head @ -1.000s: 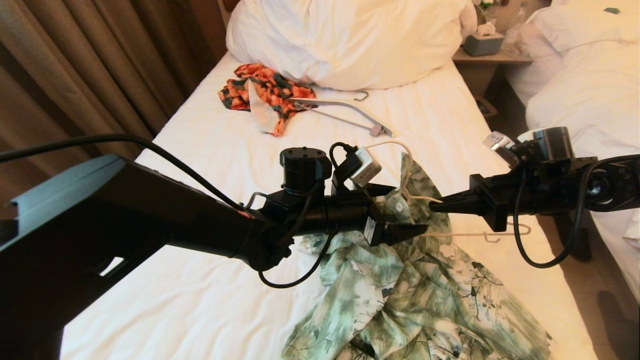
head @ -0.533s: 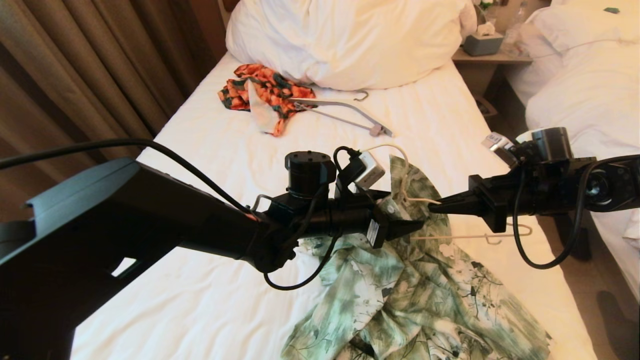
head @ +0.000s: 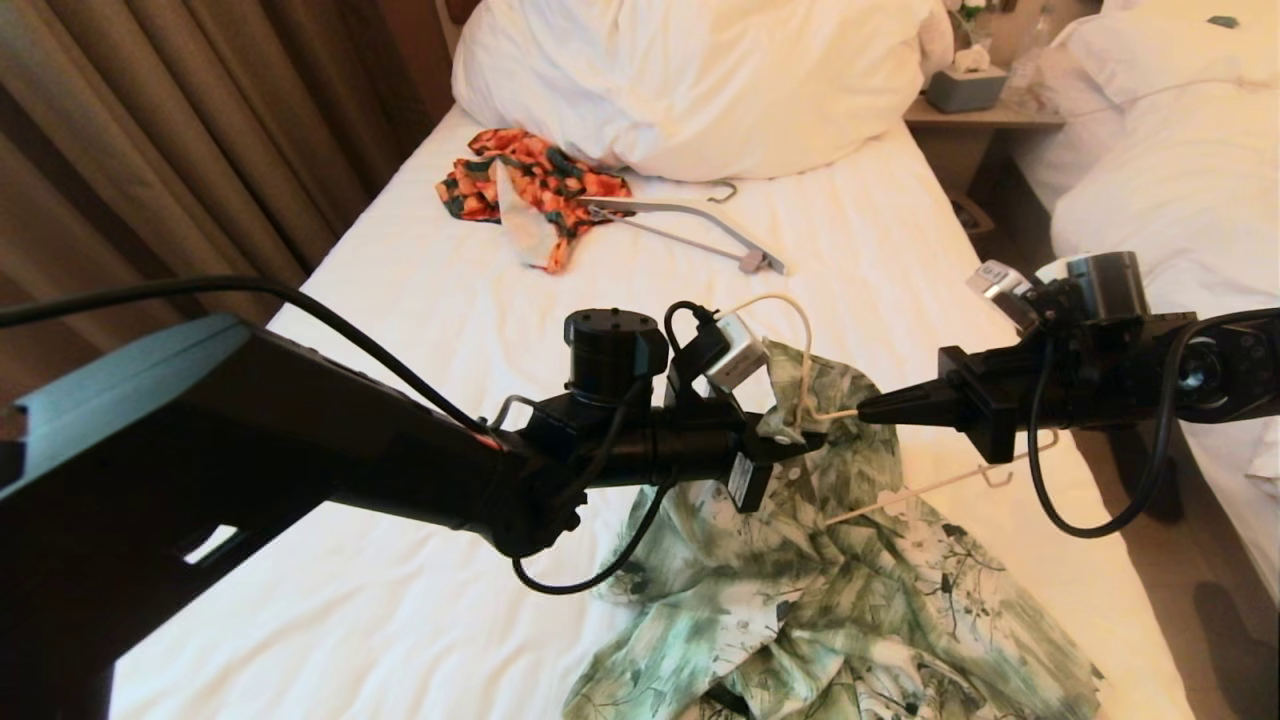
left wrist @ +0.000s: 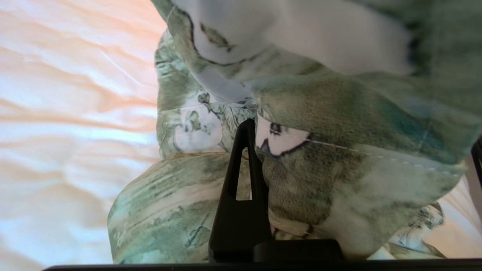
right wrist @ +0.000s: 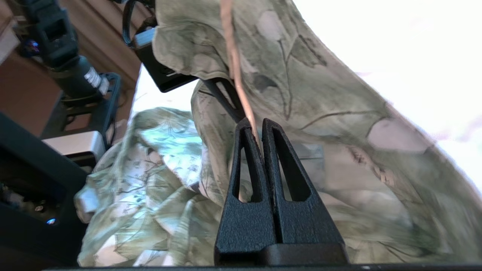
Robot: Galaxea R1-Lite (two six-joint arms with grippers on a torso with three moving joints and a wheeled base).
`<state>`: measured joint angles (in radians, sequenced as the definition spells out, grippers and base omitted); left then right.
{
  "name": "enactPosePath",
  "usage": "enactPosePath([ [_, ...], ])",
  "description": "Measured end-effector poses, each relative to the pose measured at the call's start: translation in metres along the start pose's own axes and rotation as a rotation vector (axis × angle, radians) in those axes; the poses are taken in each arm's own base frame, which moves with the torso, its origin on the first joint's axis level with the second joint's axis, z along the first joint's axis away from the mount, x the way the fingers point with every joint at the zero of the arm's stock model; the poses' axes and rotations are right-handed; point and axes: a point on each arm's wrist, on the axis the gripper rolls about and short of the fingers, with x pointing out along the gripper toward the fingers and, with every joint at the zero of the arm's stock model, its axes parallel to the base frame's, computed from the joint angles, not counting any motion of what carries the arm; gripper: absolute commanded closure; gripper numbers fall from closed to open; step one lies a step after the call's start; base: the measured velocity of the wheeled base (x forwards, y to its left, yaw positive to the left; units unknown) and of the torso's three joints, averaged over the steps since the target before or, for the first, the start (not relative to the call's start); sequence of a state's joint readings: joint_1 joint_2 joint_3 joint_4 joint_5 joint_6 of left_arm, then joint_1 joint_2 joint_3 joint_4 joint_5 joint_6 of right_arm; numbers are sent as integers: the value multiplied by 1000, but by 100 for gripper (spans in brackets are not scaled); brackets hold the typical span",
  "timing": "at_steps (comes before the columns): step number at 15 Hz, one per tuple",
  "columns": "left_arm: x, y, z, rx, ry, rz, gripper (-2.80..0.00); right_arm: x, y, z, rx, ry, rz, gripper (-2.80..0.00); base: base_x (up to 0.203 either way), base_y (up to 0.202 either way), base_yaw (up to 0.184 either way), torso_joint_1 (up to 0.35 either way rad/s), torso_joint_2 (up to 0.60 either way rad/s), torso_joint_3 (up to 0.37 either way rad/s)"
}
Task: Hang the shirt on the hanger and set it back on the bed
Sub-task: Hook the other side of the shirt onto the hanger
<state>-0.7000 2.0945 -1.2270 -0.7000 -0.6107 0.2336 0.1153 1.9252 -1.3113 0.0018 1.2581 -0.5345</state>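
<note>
While both arms stay about level, the shirt (head: 800,500) collar stays off the bed (head: 400,300). Left gripper (head: 800,437) pinches fabric; right gripper (head: 862,410) is clamped on the hanger (head: 800,330), now tilted. Threading is underway.

The head view looks down and forward over the bed (head: 420,300) from above both arms. Each of the 2 wrist views sits close behind its fingers. All 3 views share the shirt (head: 850,560) (left wrist: 339,113) (right wrist: 308,94), mid-frame.
</note>
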Motion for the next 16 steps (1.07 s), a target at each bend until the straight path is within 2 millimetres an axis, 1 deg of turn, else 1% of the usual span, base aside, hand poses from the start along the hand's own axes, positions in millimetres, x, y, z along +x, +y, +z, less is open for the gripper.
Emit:
enactPosePath([
  [6,-23,-8,7,-6,16,36,0,-8,7,-2,30,3,-18,0,0,0,0,0,0,0],
  [10,-30,-11,10,-5,19,57,0,-17,6,-4,12,5,-46,0,0,0,0,0,0,0],
  [13,-31,-11,11,-4,18,62,0,-25,5,-6,5,4,-70,0,0,0,0,0,0,0],
  [14,-31,-11,12,-3,17,62,0,-26,4,-8,-2,1,-76,-280,0,0,0,0,0,0],
  [16,-32,-11,13,-1,13,63,0,-26,3,-9,-32,-7,-88,-280,0,0,0,0,0,0],
])
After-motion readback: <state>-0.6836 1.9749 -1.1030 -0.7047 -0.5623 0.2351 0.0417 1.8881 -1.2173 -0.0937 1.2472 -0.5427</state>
